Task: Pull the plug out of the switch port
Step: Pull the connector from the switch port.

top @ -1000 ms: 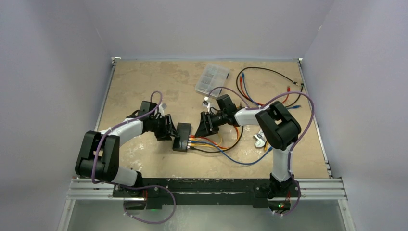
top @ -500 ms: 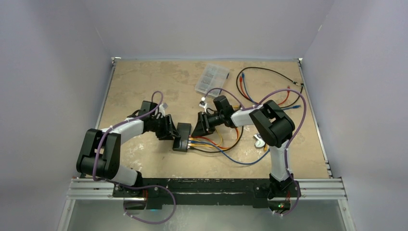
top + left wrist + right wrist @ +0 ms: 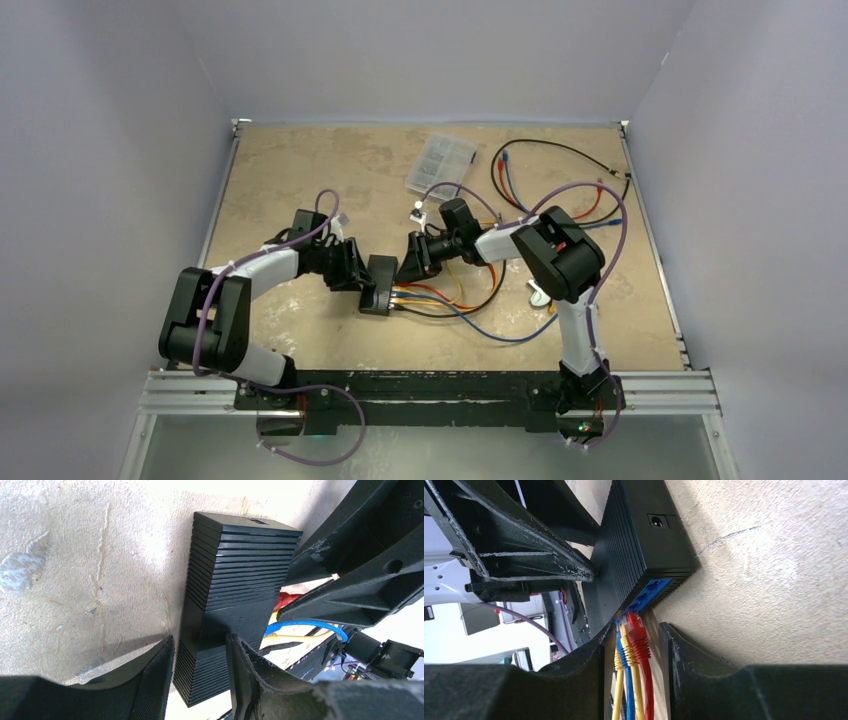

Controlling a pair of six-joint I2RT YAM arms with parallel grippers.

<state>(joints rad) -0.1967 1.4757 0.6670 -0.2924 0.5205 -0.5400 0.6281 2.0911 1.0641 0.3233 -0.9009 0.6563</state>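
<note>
Nearer the table's front edge than its back, about midway across, the switch lies with its port face turned right. The left gripper reaches in from the left, with one finger over the top of the switch and the other beside its left side, not pinching it. The judged purpose is to anchor the box so that a pull does not drag it. The right gripper faces the ports from the right. Its fingers are spread either side of the seated plugs, yellow, blue, yellow and red, and slight gaps show that they bear on none. Which plug is intended cannot be determined, and extraction has not begun. The risk is that closing here could catch several plugs together. Beyond, at the far edge, a clear case and, toward the far right corner, spare leads lie well apart from the work.
</note>
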